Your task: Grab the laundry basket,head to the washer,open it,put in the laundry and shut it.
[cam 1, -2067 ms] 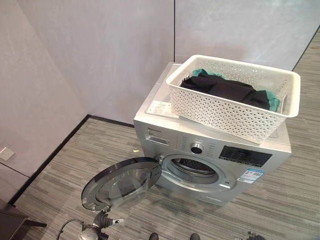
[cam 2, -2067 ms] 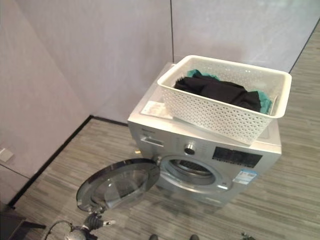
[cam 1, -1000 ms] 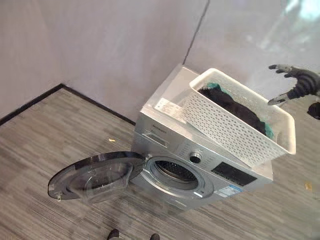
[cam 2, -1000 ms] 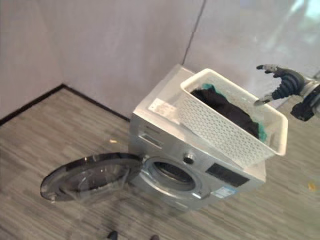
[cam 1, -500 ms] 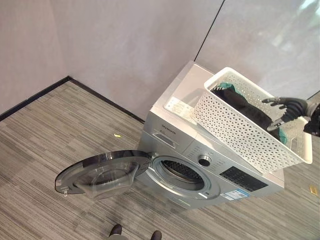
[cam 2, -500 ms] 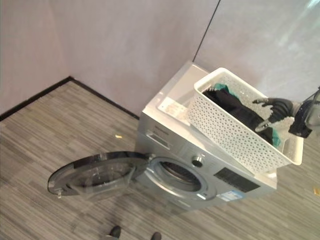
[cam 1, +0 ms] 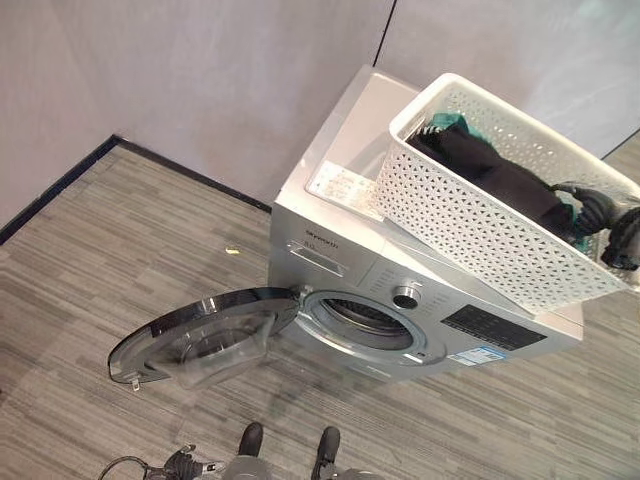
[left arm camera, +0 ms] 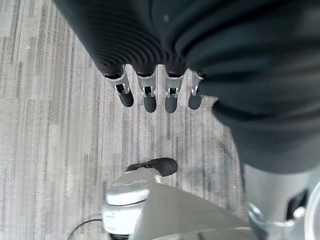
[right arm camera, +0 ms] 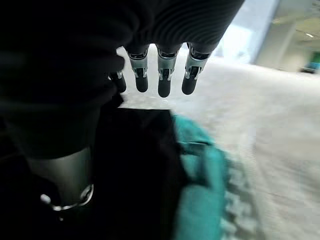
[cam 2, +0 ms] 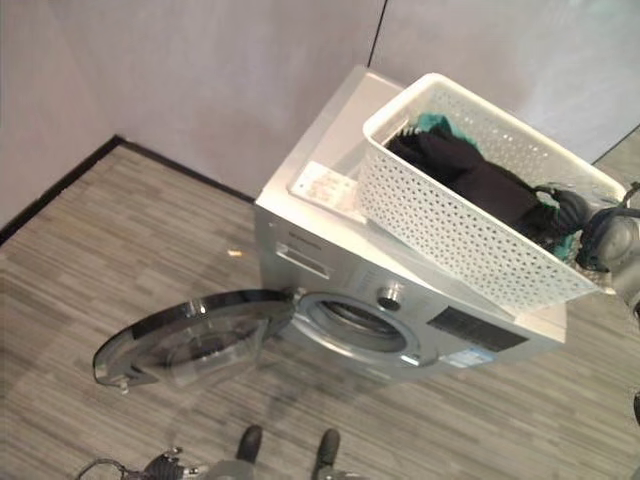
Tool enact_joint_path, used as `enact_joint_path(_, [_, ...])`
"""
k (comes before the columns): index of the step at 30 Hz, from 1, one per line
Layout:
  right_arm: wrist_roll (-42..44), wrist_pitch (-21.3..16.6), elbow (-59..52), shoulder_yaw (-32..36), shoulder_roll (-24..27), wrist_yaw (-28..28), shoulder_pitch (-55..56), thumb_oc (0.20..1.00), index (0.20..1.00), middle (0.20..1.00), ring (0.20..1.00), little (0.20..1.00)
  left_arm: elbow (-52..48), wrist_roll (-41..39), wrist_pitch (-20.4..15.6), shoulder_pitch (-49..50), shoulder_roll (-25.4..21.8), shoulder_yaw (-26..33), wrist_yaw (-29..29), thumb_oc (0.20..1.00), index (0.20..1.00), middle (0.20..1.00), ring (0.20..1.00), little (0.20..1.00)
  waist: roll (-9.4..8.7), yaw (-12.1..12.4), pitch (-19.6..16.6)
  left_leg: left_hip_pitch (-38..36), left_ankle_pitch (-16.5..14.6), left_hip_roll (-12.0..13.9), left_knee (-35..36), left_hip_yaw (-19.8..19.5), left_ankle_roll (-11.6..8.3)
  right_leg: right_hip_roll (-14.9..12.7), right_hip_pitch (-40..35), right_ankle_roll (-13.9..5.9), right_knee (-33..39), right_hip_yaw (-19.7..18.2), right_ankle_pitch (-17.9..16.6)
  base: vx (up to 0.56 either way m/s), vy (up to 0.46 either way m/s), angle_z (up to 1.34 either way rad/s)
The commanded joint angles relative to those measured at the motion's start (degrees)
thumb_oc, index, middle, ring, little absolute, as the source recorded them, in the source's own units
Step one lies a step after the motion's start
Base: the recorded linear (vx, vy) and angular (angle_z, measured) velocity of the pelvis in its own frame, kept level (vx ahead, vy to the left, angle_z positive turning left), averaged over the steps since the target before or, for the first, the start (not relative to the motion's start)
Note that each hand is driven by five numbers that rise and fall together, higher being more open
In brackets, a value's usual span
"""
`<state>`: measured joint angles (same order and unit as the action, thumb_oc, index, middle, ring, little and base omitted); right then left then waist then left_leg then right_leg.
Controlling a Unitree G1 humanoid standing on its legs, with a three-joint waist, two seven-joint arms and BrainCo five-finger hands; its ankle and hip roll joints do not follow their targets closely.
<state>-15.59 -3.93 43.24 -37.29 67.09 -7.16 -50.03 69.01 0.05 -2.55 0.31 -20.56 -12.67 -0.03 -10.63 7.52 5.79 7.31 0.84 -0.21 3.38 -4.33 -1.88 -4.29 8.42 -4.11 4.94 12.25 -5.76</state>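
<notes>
The washer [cam 1: 400, 290] door [cam 1: 205, 335] stood open; the right hand [cam 2: 560, 212], fingers uncurled, hovered over the clothes [cam 1: 490, 175] in the basket [cam 1: 470, 225] atop the washer. Loading and shutting remained.

light is soft and even in the head views, with no hard shadows on the grey floor [cam 1: 120, 240]. the washer [cam 1: 400, 300] top carries a pale sheen, and the open door [cam 1: 200, 335] glass shows faint reflections. the far wall [cam 1: 220, 80] reads flat and slightly washed out, and straight lines lean toward the edges. in the right wrist view the black laundry [right arm camera: 135, 165] and teal cloth [right arm camera: 200, 190] are smeared and out of focus, with bright glare beyond the fingers [right arm camera: 162, 75]. the left wrist view is sharper, evenly lit, and the dark cover is underexposed.
</notes>
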Motion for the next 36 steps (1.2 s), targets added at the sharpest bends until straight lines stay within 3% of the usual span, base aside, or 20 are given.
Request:
enact_joint_path(1, [-0.84,-0.58,-1.57,0.61,0.97,5.8,-6.98,1.0,1.0,1.0,1.0,1.0,1.35,0.55,-1.07,-1.46,0.09,-1.86,2.03,1.0,1.0,1.0,1.0,1.0,-0.78,1.83,0.71,1.33,0.37,-1.08,1.01,-1.09,1.38,-1.37,-3.52,-4.92,-0.18,0.14,1.98,0.04,0.014,0.11])
enact_joint_path(12, [-1.75,-0.98,-5.18,0.6,-3.44,8.32,-9.99,1.0,1.0,1.0,1.0,1.0,1.84,1.43,-1.08,-2.54,0.18,-1.53,4.21,1.0,1.0,1.0,1.0,1.0,-1.22,3.87,0.18,1.4,-0.06,-2.11,0.96,-3.02,1.88,-1.76,-4.62,-4.96,-0.9,2.22,2.52,0.05,0.006,0.09])
enact_joint_path(20, [0.19,-0.62,-3.8,-3.62,-7.2,4.32,-13.06,1.0,1.0,1.0,1.0,1.0,2.21,0.61,-0.9,-2.3,-0.56,-0.96,4.34,1.0,1.0,1.0,1.0,1.0,-2.0,4.67,0.12,1.33,0.04,-2.22,0.95,-3.56,1.86,-1.78,-4.64,-4.81,-1.17,2.78,2.79,0.01,0.004,0.03])
enact_joint_path(26, [1.23,0.69,1.0,-11.12,-10.69,-1.8,-17.69,1.0,1.0,1.0,1.0,1.0,3.33,-0.68,-0.73,-1.73,-0.94,-1.23,2.91,1.0,1.0,1.0,1.0,1.0,-2.53,4.83,1.38,2.33,0.64,-1.93,1.06,-3.03,1.87,-1.55,-3.65,-4.75,-0.5,1.88,1.72,-0.04,-0.001,0.0])
enact_joint_path(27, [1.24,0.87,1.42,-11.65,-11.18,-2.28,-17.99,0.859,0.859,0.859,0.859,0.859,3.48,-0.93,-0.75,-1.81,-0.99,-1.15,2.84,1.0,1.0,1.0,1.0,1.0,-2.5,4.73,1.46,2.47,0.72,-1.89,1.1,-2.99,1.85,-1.52,-3.45,-4.74,-0.44,1.71,1.64,-0.04,0.008,0.0])
enact_joint_path(28, [1.16,1.06,2.18,-12.12,-11.74,-2.69,-18.36,0.551,0.551,0.551,0.551,0.551,3.6,-1.08,-0.72,-1.88,-1.0,-1.2,2.78,1.0,1.0,1.0,1.0,1.0,-2.48,4.68,1.55,2.62,0.78,-1.85,1.11,-2.98,1.83,-1.53,-3.32,-4.73,-0.39,1.62,1.57,0.0,0.0,0.0])
enact_joint_path(30, [1.11,1.29,2.53,-13.37,-12.45,-3.71,-19.6,0.2,0.2,0.2,0.2,0.2,3.79,-1.44,-0.63,-1.94,-1.15,-1.13,2.6,1.0,1.0,1.0,1.0,1.0,-2.45,4.48,1.68,2.8,0.89,-1.75,1.15,-3.0,1.82,-1.5,-3.03,-4.65,-0.3,1.4,1.47,-0.02,0.006,-0.05])
enact_joint_path(36, [1.29,2.25,3.62,-13.19,-14.6,-3.44,-21.47,0.2,0.2,0.2,0.2,0.2,3.9,-2.43,-0.52,-2.06,-1.14,-0.95,2.62,1.0,1.0,1.0,1.0,1.0,-2.04,3.94,1.66,3.11,1.08,-1.58,1.28,-2.75,1.76,-1.31,-2.42,-4.41,-0.12,0.9,1.46,0.0,0.001,-0.01])
